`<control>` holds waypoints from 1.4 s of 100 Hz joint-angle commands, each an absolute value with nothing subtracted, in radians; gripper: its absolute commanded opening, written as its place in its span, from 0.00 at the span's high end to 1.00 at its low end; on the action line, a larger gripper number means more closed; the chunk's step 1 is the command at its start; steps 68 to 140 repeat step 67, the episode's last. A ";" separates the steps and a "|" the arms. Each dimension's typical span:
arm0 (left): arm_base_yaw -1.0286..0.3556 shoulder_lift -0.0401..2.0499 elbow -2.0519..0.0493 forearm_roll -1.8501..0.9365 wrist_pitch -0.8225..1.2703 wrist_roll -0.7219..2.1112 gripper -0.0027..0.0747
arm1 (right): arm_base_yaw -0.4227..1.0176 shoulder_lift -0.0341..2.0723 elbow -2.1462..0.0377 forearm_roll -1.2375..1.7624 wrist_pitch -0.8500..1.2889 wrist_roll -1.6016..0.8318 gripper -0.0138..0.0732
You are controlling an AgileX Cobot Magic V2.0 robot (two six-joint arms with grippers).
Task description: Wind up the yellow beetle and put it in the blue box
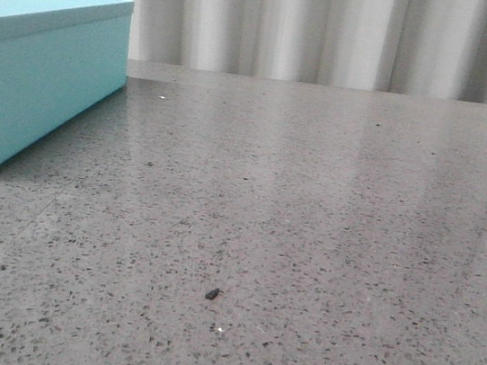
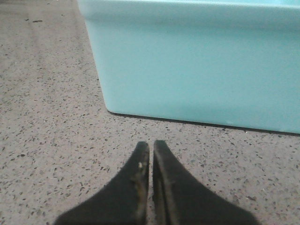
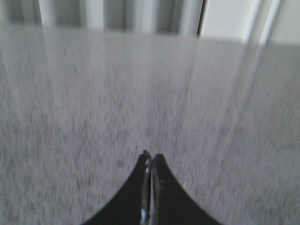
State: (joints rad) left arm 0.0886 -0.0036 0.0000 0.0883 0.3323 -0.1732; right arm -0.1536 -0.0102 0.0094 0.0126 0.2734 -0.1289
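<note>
The blue box (image 1: 32, 71) stands at the far left of the speckled grey table in the front view. It fills the far side of the left wrist view (image 2: 197, 61), its plain wall facing the camera. My left gripper (image 2: 151, 146) is shut and empty, low over the table a short way from the box's wall. My right gripper (image 3: 151, 157) is shut and empty over bare table, its view blurred. Neither gripper shows in the front view. The yellow beetle is out of view in all frames.
A small dark speck (image 1: 211, 293) lies on the grey table (image 1: 307, 246) near the front middle. A pale pleated curtain (image 1: 337, 32) hangs behind the table's far edge.
</note>
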 commanded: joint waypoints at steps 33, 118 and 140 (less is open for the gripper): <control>0.082 -0.035 0.026 0.083 0.286 -0.181 0.99 | -0.157 -0.030 0.031 0.000 0.306 -0.132 0.91; 0.082 -0.035 0.026 0.083 0.286 -0.181 0.99 | -0.157 -0.030 0.031 0.000 0.306 -0.132 0.91; 0.082 -0.035 0.026 0.083 0.286 -0.181 0.99 | -0.157 -0.030 0.031 0.000 0.306 -0.132 0.91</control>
